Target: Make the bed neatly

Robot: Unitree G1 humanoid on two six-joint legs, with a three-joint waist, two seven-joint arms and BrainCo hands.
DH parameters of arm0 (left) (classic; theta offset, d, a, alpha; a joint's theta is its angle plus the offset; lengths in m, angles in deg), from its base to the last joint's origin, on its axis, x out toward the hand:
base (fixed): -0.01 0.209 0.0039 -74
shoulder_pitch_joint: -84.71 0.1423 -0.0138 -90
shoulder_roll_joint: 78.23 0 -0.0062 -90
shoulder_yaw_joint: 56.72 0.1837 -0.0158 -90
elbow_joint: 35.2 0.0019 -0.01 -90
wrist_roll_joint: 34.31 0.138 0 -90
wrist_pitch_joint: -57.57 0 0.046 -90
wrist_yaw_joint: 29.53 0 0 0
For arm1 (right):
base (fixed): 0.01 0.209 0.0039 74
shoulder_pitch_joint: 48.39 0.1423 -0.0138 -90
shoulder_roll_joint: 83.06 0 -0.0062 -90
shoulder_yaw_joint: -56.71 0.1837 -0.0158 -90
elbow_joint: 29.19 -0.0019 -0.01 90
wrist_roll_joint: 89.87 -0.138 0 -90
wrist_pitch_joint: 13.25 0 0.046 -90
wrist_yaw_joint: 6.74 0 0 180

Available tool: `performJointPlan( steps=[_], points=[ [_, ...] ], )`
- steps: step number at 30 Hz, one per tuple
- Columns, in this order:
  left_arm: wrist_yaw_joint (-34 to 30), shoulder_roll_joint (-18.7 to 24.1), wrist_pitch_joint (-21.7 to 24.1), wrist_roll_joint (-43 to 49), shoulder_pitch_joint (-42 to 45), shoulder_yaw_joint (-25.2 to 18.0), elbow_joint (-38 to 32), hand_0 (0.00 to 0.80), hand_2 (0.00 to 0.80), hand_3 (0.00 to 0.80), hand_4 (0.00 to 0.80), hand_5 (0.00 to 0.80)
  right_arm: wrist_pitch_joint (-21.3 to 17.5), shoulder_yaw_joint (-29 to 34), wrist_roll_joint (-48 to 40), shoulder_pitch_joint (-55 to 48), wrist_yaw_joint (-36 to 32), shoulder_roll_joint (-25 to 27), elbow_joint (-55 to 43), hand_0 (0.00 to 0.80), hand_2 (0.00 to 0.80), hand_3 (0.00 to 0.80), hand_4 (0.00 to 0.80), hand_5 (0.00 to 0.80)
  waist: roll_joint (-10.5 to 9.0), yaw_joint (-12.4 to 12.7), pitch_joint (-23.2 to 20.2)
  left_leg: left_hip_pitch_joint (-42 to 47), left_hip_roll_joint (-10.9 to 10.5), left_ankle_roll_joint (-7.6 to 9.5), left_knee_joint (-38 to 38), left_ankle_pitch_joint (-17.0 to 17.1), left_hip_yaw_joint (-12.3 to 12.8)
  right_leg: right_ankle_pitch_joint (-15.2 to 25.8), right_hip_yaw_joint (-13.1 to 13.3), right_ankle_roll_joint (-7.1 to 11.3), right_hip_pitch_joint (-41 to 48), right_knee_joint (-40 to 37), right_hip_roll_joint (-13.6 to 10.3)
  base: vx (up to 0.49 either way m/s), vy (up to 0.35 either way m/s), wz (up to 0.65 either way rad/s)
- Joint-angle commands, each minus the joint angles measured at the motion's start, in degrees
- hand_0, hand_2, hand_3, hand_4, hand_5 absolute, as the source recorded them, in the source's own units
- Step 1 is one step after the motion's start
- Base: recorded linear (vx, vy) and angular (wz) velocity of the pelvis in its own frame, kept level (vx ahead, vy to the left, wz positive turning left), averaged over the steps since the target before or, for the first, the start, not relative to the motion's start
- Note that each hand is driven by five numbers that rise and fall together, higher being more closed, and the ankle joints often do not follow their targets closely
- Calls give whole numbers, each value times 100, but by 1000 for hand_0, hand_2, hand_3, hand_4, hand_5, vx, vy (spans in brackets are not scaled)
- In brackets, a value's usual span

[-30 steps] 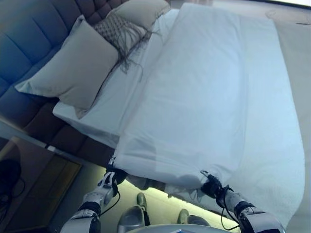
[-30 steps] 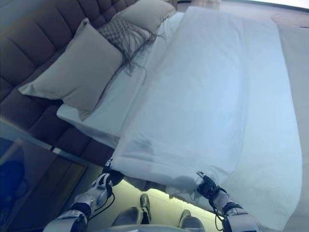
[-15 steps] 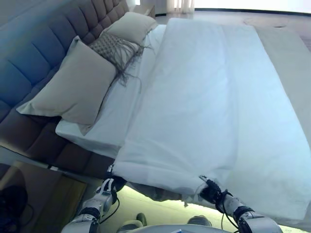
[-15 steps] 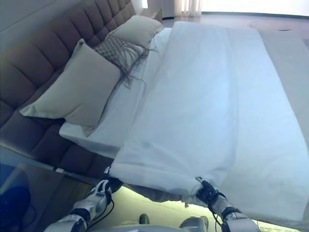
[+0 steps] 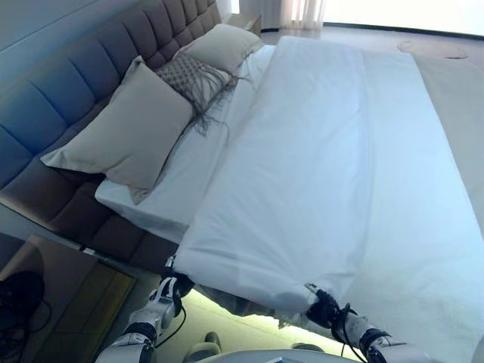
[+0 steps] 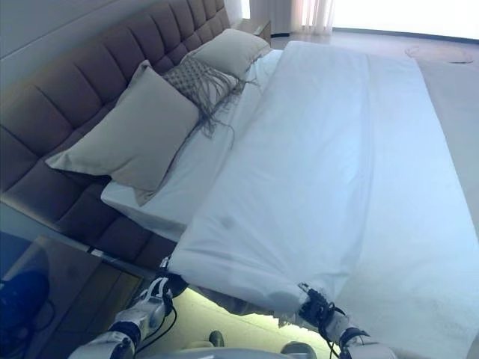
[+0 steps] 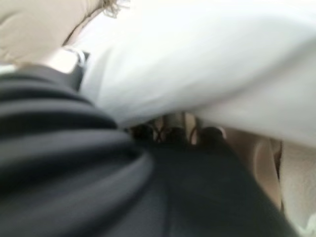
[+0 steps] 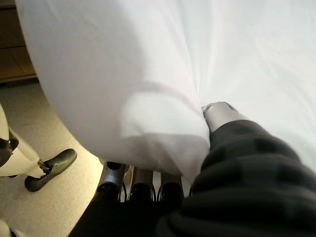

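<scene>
A white duvet (image 5: 318,166) lies along the bed, its near edge lifted off the mattress side. My left hand (image 5: 168,286) holds the near left corner, and in the left wrist view its curled fingers (image 7: 173,133) sit under the cloth (image 7: 197,59). My right hand (image 5: 325,308) grips the near edge further right. In the right wrist view its thumb (image 8: 222,111) pinches the white cloth (image 8: 123,89) against curled fingers (image 8: 140,185). A white sheet (image 5: 189,166) shows bare between duvet and pillows.
Two beige pillows (image 5: 128,128) (image 5: 223,47) and a fringed patterned cushion (image 5: 193,76) lean on the tufted headboard (image 5: 60,98). A nightstand (image 5: 60,302) stands at the lower left. Beige floor shows along the duvet's far side.
The camera view has shifted and tilted. Both hands keep hold of the duvet's near edge, which sits slightly lower in view.
</scene>
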Motion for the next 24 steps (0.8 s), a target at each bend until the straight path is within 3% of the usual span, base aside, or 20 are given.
performJointPlan(
  steps=[1, 15, 16, 17, 18, 24],
  points=[
    [-485, 840, 485, -471, 53, -1014, 214, 800, 800, 800, 800, 800, 37, 34, 406, -95, -64, 326, 423, 800, 800, 800, 800, 800, -145, 474, 83, 51, -338, 183, 246, -607, -160, -266, 321, -30, -362, 762, -125, -20, 136, -24],
    [-760, 735, 427, -286, 133, -876, 404, 800, 800, 800, 800, 800, 182, -12, 805, -187, -94, 308, 546, 800, 800, 800, 800, 800, -56, 536, 21, 304, -489, 255, -167, -637, -118, -85, 182, 128, -109, 288, -264, -8, 83, -1],
    [-793, 737, 419, -243, 143, -884, 429, 700, 700, 700, 700, 700, 255, -12, 867, -199, -88, 303, 564, 643, 643, 643, 643, 643, -58, 536, 15, 324, -492, 258, -197, -636, -115, -74, 181, 136, -88, 251, -264, 0, 0, 0],
    [-827, 744, 409, -196, 156, -892, 446, 464, 464, 464, 464, 464, 365, -19, 916, -208, -48, 294, 573, 132, 132, 132, 132, 132, -61, 537, 7, 343, -493, 261, -225, -632, -114, -63, 181, 141, -66, 216, -263, 25, -2, 7],
    [-873, 759, 382, -140, 172, -891, 462, 0, 0, 0, 0, 0, 514, -38, 970, -220, -27, 282, 609, 0, 0, 0, 0, 0, -70, 546, -13, 355, -493, 266, -243, -642, -117, -48, 182, 150, -40, 164, -261, 26, -12, 11],
    [-953, 844, 407, -116, 175, -804, 468, 0, 0, 0, 0, 0, 1066, -211, 1390, -238, -253, 291, 772, 0, 0, 0, 0, 0, -112, 583, -91, 381, -449, 246, -298, -647, -113, 1, 154, 161, 43, 5, -229, 8, -26, 8]
  ],
)
